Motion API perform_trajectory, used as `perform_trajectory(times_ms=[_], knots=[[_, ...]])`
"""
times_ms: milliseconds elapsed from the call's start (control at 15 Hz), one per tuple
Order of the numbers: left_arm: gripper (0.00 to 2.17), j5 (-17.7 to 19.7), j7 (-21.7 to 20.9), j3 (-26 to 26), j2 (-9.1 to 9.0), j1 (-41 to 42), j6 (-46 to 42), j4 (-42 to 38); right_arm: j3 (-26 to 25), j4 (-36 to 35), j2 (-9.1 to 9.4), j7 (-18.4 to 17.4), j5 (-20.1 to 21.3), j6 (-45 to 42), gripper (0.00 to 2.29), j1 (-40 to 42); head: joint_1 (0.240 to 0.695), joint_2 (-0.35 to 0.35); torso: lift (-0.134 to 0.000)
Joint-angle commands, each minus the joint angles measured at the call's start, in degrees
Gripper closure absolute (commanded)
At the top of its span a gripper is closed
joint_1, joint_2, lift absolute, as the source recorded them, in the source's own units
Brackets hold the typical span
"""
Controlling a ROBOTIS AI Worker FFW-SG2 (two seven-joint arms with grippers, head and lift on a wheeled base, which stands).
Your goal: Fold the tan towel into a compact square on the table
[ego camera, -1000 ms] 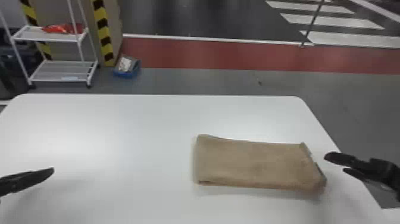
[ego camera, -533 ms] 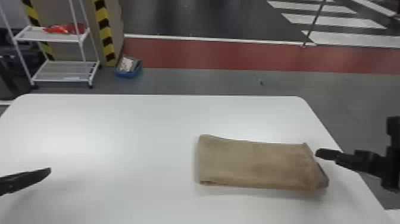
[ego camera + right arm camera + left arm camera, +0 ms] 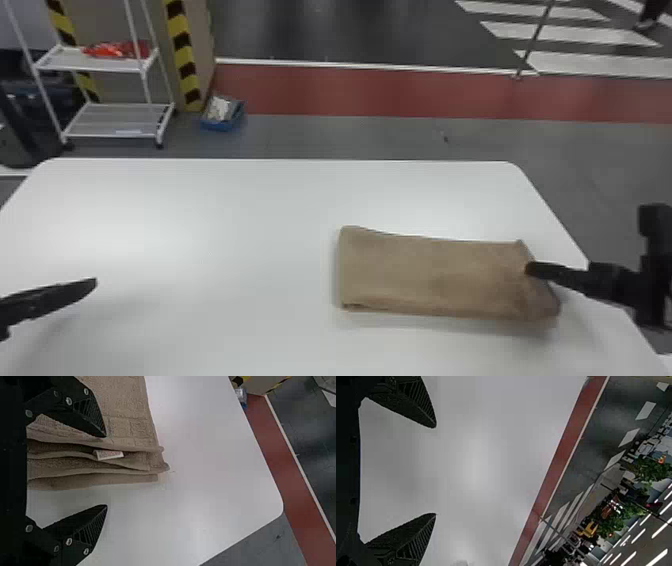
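Note:
The tan towel [image 3: 435, 275] lies on the right half of the white table [image 3: 215, 225], folded into a flat rectangle longer from left to right. My right gripper [image 3: 532, 270] is at its right end, one finger over the cloth. In the right wrist view the towel [image 3: 126, 419] shows its layered edges and a small white tag, and my right gripper [image 3: 106, 471] is open around those edges, not closed on them. At the table's left side, away from the towel, is my left gripper [image 3: 92, 285]; in the left wrist view the left gripper [image 3: 436, 471] stands open.
Beyond the table's far edge a white shelf rack [image 3: 120, 122] and a blue box [image 3: 222, 117] stand on the floor. The table's right edge [image 3: 555, 220] runs close beside the towel.
My right gripper has moved left, from beside the table's right edge to over the towel's right end, and turned. The towel has stayed in place; my left gripper has hardly moved.

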Motion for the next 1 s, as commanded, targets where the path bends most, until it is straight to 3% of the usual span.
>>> perform_trajectory(times_ms=[0, 400, 533, 933], knots=[[0.09, -0.01, -0.01, 0.12, 0.03, -0.02, 0.00, 0.00, 0.53, 0.01, 0.12, 0.27, 0.39, -0.56, 0.38, 0.38, 0.695, -0.102, -0.125], [0.09, -0.18, 0.26, 0.03, -0.06, -0.02, 0.00, 0.09, -0.34, -0.96, 0.21, 2.29, -0.58, -0.73, 0.77, 1.61, 0.695, -0.088, -0.125], [0.09, -0.18, 0.26, 0.03, -0.06, -0.11, 0.00, 0.18, -0.78, -0.96, 0.12, 2.37, -0.84, -1.26, 1.03, 1.96, 0.695, -0.088, -0.125], [0.09, -0.62, 0.26, -0.05, -0.06, -0.28, 0.00, 0.18, -4.56, -2.63, 0.21, 2.99, -5.85, 0.15, 1.18, 2.75, 0.695, -0.090, -0.125]])
